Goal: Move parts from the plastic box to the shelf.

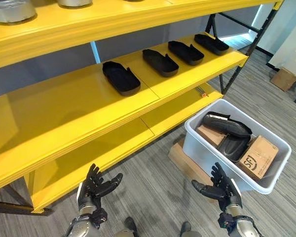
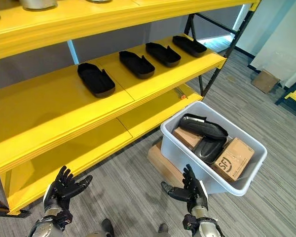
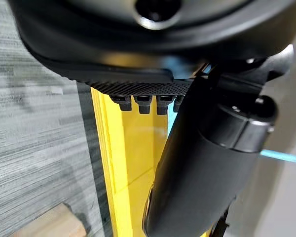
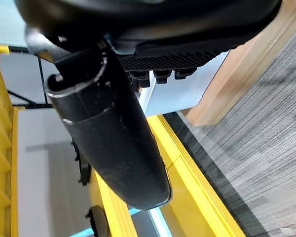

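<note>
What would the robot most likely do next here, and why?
Probably reach the right hand forward into the plastic box for the top black part. Both hands are open and hold nothing, the left hand sits by the shelf, four parts already lie there, and more wait in the box.

I see my left hand (image 1: pixel 95 186) and right hand (image 1: pixel 222 188) as dark, matte black units with slender segmented fingers, mounted on silver-grey wrists. Up close, each palm's edge carries a ribbed, finely textured black pad, and each thumb (image 4: pixel 113 133) is a smooth, glossy black cylinder.
</note>
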`<state>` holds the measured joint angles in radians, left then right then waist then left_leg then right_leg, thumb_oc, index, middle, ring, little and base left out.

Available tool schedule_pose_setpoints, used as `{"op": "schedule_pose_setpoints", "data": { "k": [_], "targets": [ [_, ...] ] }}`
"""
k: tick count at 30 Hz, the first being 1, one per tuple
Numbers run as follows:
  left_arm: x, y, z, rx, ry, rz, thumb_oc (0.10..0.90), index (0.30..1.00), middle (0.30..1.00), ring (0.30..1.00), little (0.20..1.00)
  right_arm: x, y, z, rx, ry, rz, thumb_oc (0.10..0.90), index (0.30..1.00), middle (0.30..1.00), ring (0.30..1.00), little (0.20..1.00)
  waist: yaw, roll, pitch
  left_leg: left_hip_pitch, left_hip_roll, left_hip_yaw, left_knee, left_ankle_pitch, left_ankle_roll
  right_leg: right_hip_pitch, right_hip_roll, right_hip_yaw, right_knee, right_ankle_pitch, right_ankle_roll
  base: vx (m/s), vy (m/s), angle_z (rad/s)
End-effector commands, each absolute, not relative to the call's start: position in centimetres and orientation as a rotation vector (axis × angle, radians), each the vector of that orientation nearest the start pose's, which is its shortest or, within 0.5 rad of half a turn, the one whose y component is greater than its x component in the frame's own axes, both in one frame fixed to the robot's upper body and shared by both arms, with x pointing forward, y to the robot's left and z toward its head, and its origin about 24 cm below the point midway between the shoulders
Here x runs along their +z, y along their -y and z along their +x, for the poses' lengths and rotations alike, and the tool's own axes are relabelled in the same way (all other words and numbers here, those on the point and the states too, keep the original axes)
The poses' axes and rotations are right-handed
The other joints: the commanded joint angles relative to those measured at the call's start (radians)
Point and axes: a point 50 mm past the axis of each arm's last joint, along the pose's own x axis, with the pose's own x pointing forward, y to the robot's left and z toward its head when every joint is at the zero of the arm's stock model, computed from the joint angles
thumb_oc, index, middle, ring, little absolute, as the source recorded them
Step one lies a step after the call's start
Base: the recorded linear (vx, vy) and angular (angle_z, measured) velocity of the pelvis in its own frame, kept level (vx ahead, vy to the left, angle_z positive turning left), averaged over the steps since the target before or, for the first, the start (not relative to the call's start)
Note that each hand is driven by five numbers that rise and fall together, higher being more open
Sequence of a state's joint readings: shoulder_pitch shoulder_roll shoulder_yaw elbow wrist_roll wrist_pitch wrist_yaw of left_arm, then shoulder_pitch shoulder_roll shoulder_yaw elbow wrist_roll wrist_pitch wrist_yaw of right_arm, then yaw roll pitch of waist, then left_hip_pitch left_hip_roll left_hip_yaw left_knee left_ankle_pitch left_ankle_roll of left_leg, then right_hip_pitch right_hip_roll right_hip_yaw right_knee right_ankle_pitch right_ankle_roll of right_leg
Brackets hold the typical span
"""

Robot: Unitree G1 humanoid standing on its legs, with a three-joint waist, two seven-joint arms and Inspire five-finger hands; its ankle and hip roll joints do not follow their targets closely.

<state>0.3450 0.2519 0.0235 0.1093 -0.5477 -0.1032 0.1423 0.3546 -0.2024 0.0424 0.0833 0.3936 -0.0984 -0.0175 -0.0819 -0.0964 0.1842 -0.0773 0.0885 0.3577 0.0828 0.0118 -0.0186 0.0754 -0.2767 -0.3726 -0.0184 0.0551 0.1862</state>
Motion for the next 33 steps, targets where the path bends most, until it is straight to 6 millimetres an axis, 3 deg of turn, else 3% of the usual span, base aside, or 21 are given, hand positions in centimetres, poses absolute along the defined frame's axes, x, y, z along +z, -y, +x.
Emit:
{"op": "schedule_pose_setpoints", "data": {
  "k": [1,7,8,9,11,12,13,14,15,16,18,20,21,22,28,30,33],
  "targets": [
    [0.3,-24.1,17.4,0.295,-0.118,-0.239,0.9,1.0,1.0,1.0,1.0,0.8,21.1,18.9,-0.095,-0.073,0.152,0.9,1.0,1.0,1.0,1.0,0.001,0.038,-0.05,0.122,0.08,0.055,-0.022,-0.097,-0.015,-0.046,0.022,0.026,0.0,-0.008,0.013,0.04,-0.156,-0.48],
    [0.2,-23.4,17.8,0.258,-0.115,-0.241,0.9,1.0,1.0,1.0,1.0,1.3,22.5,18.4,-0.132,-0.05,0.11,0.9,1.0,1.0,1.0,1.0,-0.047,0.088,-0.043,0.141,0.161,0.091,-0.038,-0.026,-0.083,-0.06,0.111,0.079,-0.003,-0.067,-0.033,0.03,-0.189,-0.35],
    [0.3,-23.3,17.9,0.253,-0.112,-0.247,0.9,1.0,1.0,1.0,1.0,1.5,22.6,18.4,-0.136,-0.044,0.108,0.9,1.0,1.0,1.0,1.0,-0.052,0.09,-0.037,0.128,0.182,0.09,-0.004,-0.028,-0.092,-0.062,0.125,0.086,0.003,-0.081,-0.046,0.0,-0.303,-0.13],
    [0.4,-23.1,18.2,0.244,-0.101,-0.252,0.9,1.0,1.0,1.0,1.0,1.6,23.0,18.3,-0.146,-0.038,0.098,0.9,1.0,1.0,1.0,1.0,-0.06,0.085,-0.019,0.096,0.228,0.085,0.113,-0.025,-0.101,-0.06,0.15,0.103,0.014,-0.106,-0.073,0.0,-0.258,-0.13],
    [0.4,-23.0,18.3,0.241,-0.1,-0.262,0.9,1.0,1.0,1.0,1.0,1.7,23.1,18.2,-0.145,-0.037,0.09,0.9,1.0,1.0,1.0,1.0,-0.059,0.087,-0.003,0.067,0.265,0.067,0.198,-0.005,-0.115,-0.052,0.176,0.112,0.016,-0.121,-0.095,0.0,-0.26,-0.27],
    [0.6,-22.6,18.5,0.23,-0.092,-0.269,0.9,1.0,1.0,1.0,1.0,2.0,23.4,18.1,-0.137,-0.033,0.038,0.9,1.0,1.0,1.0,1.0,-0.042,0.082,0.031,0.024,0.276,-0.021,0.315,0.042,-0.124,-0.038,0.204,0.135,0.018,-0.135,-0.123,0.01,-0.265,-0.66],
    [0.4,-22.2,18.7,0.231,-0.095,-0.288,0.9,1.0,1.0,1.0,1.0,1.8,23.4,18.1,-0.137,-0.044,0.039,0.9,1.0,1.0,1.0,1.0,-0.031,0.081,0.05,-0.018,0.228,-0.128,0.356,0.051,-0.11,-0.036,0.213,0.154,0.025,-0.149,-0.132,-0.05,-0.167,-0.74],
    [0.4,-22.1,18.7,0.228,-0.097,-0.296,0.9,1.0,1.0,1.0,1.0,1.7,23.4,18.1,-0.137,-0.049,0.039,0.9,1.0,1.0,1.0,1.0,-0.023,0.075,0.051,-0.05,0.192,-0.155,0.313,0.058,-0.082,-0.049,0.203,0.158,0.026,-0.135,-0.133,-0.04,-0.025,-0.6],
    [0.4,-22.1,18.7,0.228,-0.098,-0.296,0.9,1.0,1.0,1.0,1.0,1.7,23.4,18.1,-0.137,-0.049,0.039,0.9,1.0,1.0,1.0,1.0,-0.024,0.074,0.049,-0.052,0.189,-0.155,0.311,0.059,-0.081,-0.05,0.201,0.157,0.026,-0.136,-0.133,0.03,0.046,-0.33],
    [0.3,-21.9,18.6,0.222,-0.098,-0.304,0.9,1.0,1.0,1.0,1.0,1.7,23.4,18.2,-0.126,-0.051,0.033,0.9,1.0,1.0,1.0,1.0,-0.01,0.075,0.047,-0.093,0.144,-0.223,0.177,0.046,-0.067,-0.044,0.196,0.179,0.018,-0.14,-0.119,0.16,0.065,-0.24],
    [0.4,-21.9,18.4,0.222,-0.094,-0.309,0.9,1.0,1.0,1.0,1.0,1.6,23.4,18.3,-0.113,-0.059,0.019,0.9,1.0,1.0,1.0,1.0,0.002,0.082,0.049,-0.105,0.131,-0.254,0.046,0.113,-0.078,-0.037,0.203,0.197,0.008,-0.137,-0.113,0.21,0.092,-0.18],
    [0.3,-22.0,18.4,0.243,-0.088,-0.313,0.9,1.0,1.0,1.0,1.0,1.7,23.5,18.6,-0.109,-0.053,-0.006,0.9,1.0,1.0,1.0,1.0,0.03,0.093,0.068,-0.163,0.118,-0.341,-0.063,0.184,-0.094,-0.027,0.21,0.225,0.015,-0.15,-0.11,0.16,0.093,-0.45],
    [0.3,-22.0,18.5,0.243,-0.087,-0.314,0.9,1.0,1.0,1.0,1.0,1.7,23.5,18.6,-0.109,-0.052,-0.006,0.9,1.0,1.0,1.0,1.0,0.029,0.094,0.067,-0.165,0.119,-0.341,-0.068,0.189,-0.094,-0.03,0.211,0.224,0.015,-0.149,-0.111,0.19,0.117,-0.41],
    [0.1,-22.2,18.4,0.261,-0.089,-0.323,0.9,1.0,1.0,1.0,1.0,1.6,23.7,18.9,-0.111,-0.057,-0.016,0.9,1.0,1.0,1.0,1.0,0.042,0.105,0.078,-0.191,0.119,-0.393,-0.142,0.219,-0.116,-0.02,0.217,0.26,0.025,-0.167,-0.11,0.19,0.116,-0.59],
    [-0.2,-22.4,18.1,0.295,-0.086,-0.341,0.9,1.0,1.0,1.0,1.0,1.2,23.7,18.9,-0.096,-0.079,-0.033,0.9,1.0,1.0,1.0,1.0,0.065,0.136,0.065,-0.161,0.127,-0.444,-0.17,0.241,-0.139,0.026,0.229,0.341,0.028,-0.21,-0.105,0.2,0.17,-0.68],
    [0.2,-22.4,18.7,0.277,-0.073,-0.324,0.9,1.0,1.0,1.0,1.0,1.1,23.5,18.9,-0.112,-0.077,-0.007,0.9,1.0,1.0,1.0,1.0,0.059,0.123,0.04,-0.125,0.114,-0.405,-0.147,0.219,-0.122,0.062,0.178,0.361,0.021,-0.215,-0.082,0.38,0.316,-1.05],
    [0.7,-22.8,18.9,0.278,-0.061,-0.305,0.9,1.0,1.0,1.0,1.0,1.0,22.8,19.0,-0.103,-0.078,0.03,0.9,1.0,1.0,1.0,1.0,0.056,0.102,0.024,-0.123,0.102,-0.367,-0.125,0.192,-0.105,0.053,0.142,0.37,0.021,-0.206,-0.064,0.19,0.169,-0.35]
  ]
}}
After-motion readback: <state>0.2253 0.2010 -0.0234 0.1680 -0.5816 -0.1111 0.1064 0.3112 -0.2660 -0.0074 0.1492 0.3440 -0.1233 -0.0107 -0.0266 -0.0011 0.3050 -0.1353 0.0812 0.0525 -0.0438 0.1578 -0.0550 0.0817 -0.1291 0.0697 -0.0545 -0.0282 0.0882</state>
